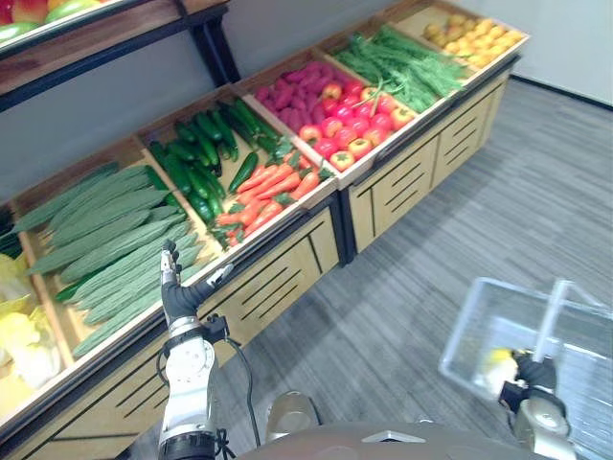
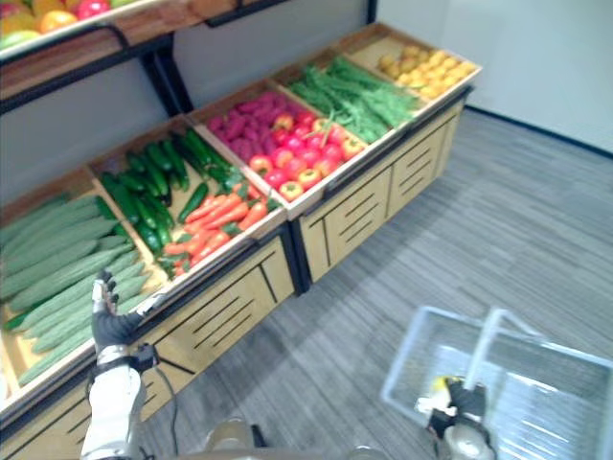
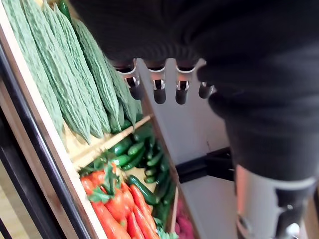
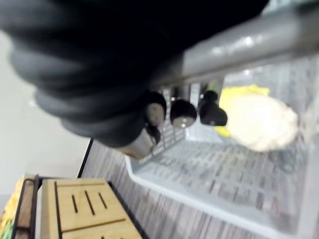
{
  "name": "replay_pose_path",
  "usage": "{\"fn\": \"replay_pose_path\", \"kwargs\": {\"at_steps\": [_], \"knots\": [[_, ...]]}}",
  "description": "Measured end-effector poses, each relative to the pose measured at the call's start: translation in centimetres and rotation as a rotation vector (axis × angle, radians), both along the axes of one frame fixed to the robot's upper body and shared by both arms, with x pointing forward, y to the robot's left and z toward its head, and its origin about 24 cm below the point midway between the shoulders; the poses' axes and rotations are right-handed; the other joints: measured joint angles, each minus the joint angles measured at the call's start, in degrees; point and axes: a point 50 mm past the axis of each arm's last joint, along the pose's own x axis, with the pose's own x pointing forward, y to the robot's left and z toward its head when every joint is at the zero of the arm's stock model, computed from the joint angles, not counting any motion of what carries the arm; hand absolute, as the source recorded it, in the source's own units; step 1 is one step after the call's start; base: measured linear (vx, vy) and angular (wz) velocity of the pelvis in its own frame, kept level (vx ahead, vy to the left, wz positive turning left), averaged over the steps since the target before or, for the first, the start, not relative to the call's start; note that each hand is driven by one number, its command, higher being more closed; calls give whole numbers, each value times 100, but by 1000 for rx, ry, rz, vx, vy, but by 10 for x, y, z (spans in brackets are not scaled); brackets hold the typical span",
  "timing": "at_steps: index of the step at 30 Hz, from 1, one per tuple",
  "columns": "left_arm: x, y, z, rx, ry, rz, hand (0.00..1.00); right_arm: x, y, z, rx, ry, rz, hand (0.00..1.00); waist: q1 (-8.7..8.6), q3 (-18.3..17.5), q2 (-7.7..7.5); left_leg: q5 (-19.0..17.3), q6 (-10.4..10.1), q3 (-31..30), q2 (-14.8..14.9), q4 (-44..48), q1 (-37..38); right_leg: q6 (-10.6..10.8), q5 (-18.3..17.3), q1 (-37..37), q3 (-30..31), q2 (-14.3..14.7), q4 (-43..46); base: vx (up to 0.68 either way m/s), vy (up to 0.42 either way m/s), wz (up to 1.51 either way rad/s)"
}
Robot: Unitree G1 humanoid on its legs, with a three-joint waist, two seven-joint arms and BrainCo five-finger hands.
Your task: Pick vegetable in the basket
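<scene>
Vegetables are lying sorted in wooden bins [image 1: 330, 182]; the long bumpy green gourds [image 1: 105, 240] are sitting nearest the left hand [image 1: 175, 287], which is hovering over their bin's front edge with fingers [image 3: 159, 92] straight and holding nothing; the right hand [image 1: 536, 376] is curling round the handle [image 1: 551, 316] of the clear basket [image 1: 467, 331], which is hanging well apart from the bins with a pale yellow item [image 4: 259, 122] lying inside. The gourds are packed touching, so the fingers are likely to be dragging a neighbour out; a long gourd gripped near one end is probably going to be tipping and slipping; the carry across to the basket is risking a drop on the floor.
</scene>
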Motion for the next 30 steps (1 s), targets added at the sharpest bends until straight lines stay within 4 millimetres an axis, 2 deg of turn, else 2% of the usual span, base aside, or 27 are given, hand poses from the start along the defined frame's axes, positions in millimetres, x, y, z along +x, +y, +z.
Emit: {"fn": "replay_pose_path", "kwargs": {"at_steps": [1, 2, 3, 4, 5, 6, 7, 10, 11, 12, 13, 14, 16, 17, 19, 22, 23, 25, 27, 30], "knots": [[2, -2, 1, 8, 1, -23, 0, -8, 2, -4, 12, 14, -26, 100, -161, -14, -31, 16, 7, -261, -78, -177, 224, 83, 59, -198, -114, -245, 1103, 232, 69, 107], [4, -3, 3, 16, -6, -32, 0, -11, 5, -7, 24, 27, -26, 100, -211, -5, -68, 20, 13, -355, -106, -258, 347, 185, 185, -414, -49, -385, 1741, 243, 43, 101], [9, -1, 10, 67, -17, -55, 0, -18, 14, -16, 66, 57, -32, 100, -282, -25, -118, 16, 15, -515, -107, -335, 468, 214, 100, -912, 410, -473, 2717, 228, -19, 81], [17, -1, 18, 118, -34, -84, 0, -22, 25, -25, 106, 85, -29, 100, -312, -80, -200, 39, -22, -698, -74, -407, 512, 321, -84, -1263, 746, -424, 3084, 208, -54, 81], [22, -1, 23, 146, -45, -94, 0, -25, 30, -29, 122, 99, -25, 100, -360, -88, -219, 63, -60, -800, -53, -427, 511, 274, -144, -1369, 809, -404, 3063, 195, -110, 78], [28, -3, 29, 177, -64, -106, 0, -28, 35, -32, 136, 116, -17, 100, -384, -91, -228, 92, -107, -940, -17, -471, 512, 228, -226, -1500, 823, -410, 2868, 188, -161, 81], [39, -8, 38, 215, -97, -129, 0, -35, 39, -37, 150, 158, -12, 100, -426, -71, -193, 147, -195, -1156, 66, -513, 507, 185, -320, -1683, 895, -409, 2285, 180, -185, 75], [56, -15, 57, 273, -161, -189, 0, -43, 41, -42, 164, 193, -17, 100, -489, -77, -206, 252, -413, -1472, 131, -675, 488, 146, -141, -1708, 1475, -363, 822, 138, -271, 61], [65, -16, 70, 320, -198, -217, 0, -47, 44, -45, 182, 208, -18, 100, -487, -115, -336, 260, -625, -1549, 136, -720, 485, 111, 217, -1641, 1980, -292, -33, 128, -412, 46], [70, -14, 79, 384, -214, -224, 0, -48, 47, -47, 195, 216, -16, 100, -499, -116, -442, 261, -771, -1593, 103, -775, 498, 413, 805, -1561, 2137, -308, -342, 233, -535, 34], [75, -22, 80, 425, -212, -252, 0, -47, 37, -44, 168, 222, -12, 100, -503, -141, -102, 423, -891, -1495, 374, -958, 624, 345, 758, -1476, 2013, -19, -397, 229, -428, 21], [81, -28, 88, 457, -238, -270, 0, -44, 32, -41, 148, 217, -1, 100, -501, -127, 78, 548, -914, -1282, 502, -1102, 716, 274, 749, -1466, 1946, 115, -343, 219, -283, 6], [95, -35, 108, 507, -305, -278, 0, -33, 31, -40, 146, 200, 36, 100, -500, -122, 160, 840, -988, -1060, 643, -1291, 796, 195, 718, -1473, 1913, 296, -307, 137, -198, -4], [104, -39, 118, 518, -333, -288, 0, -24, 35, -40, 148, 193, 75, 100, -524, -117, 153, 936, -962, -967, 719, -1329, 825, 122, 764, -1426, 1867, 384, -344, 109, -198, -3], [117, -46, 122, 545, -330, -310, 0, -19, 38, -39, 141, 193, 121, 100, -564, -80, 86, 1003, -952, -901, 749, -1368, 891, 83, 758, -1367, 1876, 440, -389, 76, -118, -7], [132, -46, 116, 582, -253, -328, 0, -11, 43, -38, 118, 199, 187, 100, -668, -18, 16, 990, -969, -779, 659, -1351, 766, 94, 764, -1506, 1938, 393, -471, 15, -24, -7], [138, -41, 113, 619, -202, -321, 0, -6, 47, -38, 122, 189, 205, 100, -752, 62, -5, 972, -993, -777, 648, -1365, 682, 126, 830, -1548, 1939, 386, -552, -48, 39, -1], [147, -30, 116, 701, -134, -291, 0, 5, 55, -38, 123, 176, 244, 100, -786, 323, -115, 941, -1031, -635, 633, -1377, 580, 153, 998, -1665, 2015, 396, -693, -91, 44, -12], [155, -22, 124, 765, -101, -263, 0, 14, 55, -34, 109, 151, 257, 100, -812, 540, -159, 931, -1030, -612, 593, -1385, 397, 179, 1205, -1808, 2091, 389, -888, -102, 26, -16], [162, -4, 134, 853, -48, -209, 0, 24, 53, -27, 75, 115, 268, 100, -822, 880, -145, 938, -1016, -455, 542, -1366, 259, 204, 1526, -1888, 2243, 379, -1248, -71, 17, -24]]}}
